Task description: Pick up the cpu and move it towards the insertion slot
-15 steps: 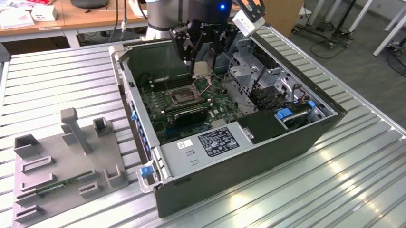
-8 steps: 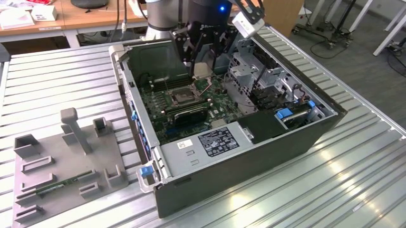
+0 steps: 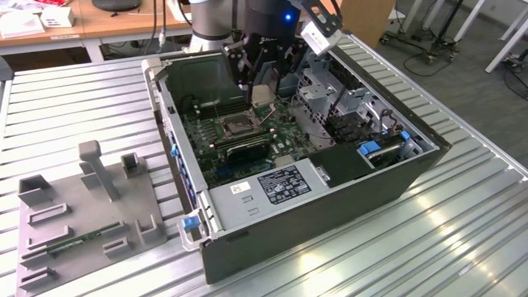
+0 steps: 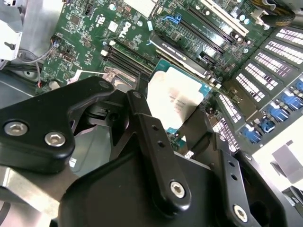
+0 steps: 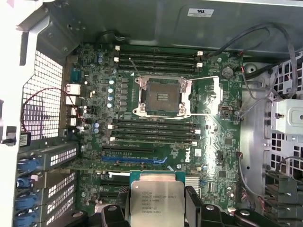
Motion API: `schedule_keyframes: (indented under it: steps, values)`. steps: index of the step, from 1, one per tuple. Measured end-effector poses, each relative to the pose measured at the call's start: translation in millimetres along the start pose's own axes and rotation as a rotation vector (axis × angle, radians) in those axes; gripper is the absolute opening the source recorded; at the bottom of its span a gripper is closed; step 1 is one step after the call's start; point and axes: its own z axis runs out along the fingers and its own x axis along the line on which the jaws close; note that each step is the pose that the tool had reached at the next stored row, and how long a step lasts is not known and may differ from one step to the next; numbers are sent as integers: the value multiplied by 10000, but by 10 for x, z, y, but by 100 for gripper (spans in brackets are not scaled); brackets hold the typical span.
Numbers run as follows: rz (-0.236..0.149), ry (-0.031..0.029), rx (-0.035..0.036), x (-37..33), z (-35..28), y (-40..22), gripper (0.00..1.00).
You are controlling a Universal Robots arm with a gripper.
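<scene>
The cpu [image 5: 154,197] is a flat square chip with a silvery top, and my gripper [image 5: 155,208] is shut on it, one black finger [image 5: 195,204] on each side. In the second wrist view the cpu [image 4: 176,93] sits between the fingers [image 4: 144,127], held above the green motherboard. The insertion slot [image 5: 162,96], a dark square socket in a silver frame, lies open a short way from the chip across the board. In the exterior view the gripper [image 3: 261,93] hangs with the pale cpu [image 3: 261,97] inside the open case, just behind the insertion slot [image 3: 236,126].
The computer case [image 3: 247,204] lies open on a slatted metal table [image 3: 429,235]. Long black memory slots [image 5: 156,132] flank the socket. Drive cages [image 3: 347,105] stand on the exterior view's right. A grey fixture [image 3: 83,216] holding a green memory stick [image 3: 74,243] sits left of the case.
</scene>
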Motion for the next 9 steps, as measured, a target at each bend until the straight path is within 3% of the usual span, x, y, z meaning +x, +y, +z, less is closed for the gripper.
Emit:
schedule_keyframes:
  steps: [9]
  values:
    - [0, -3, 0, 0, 132, -5, 55]
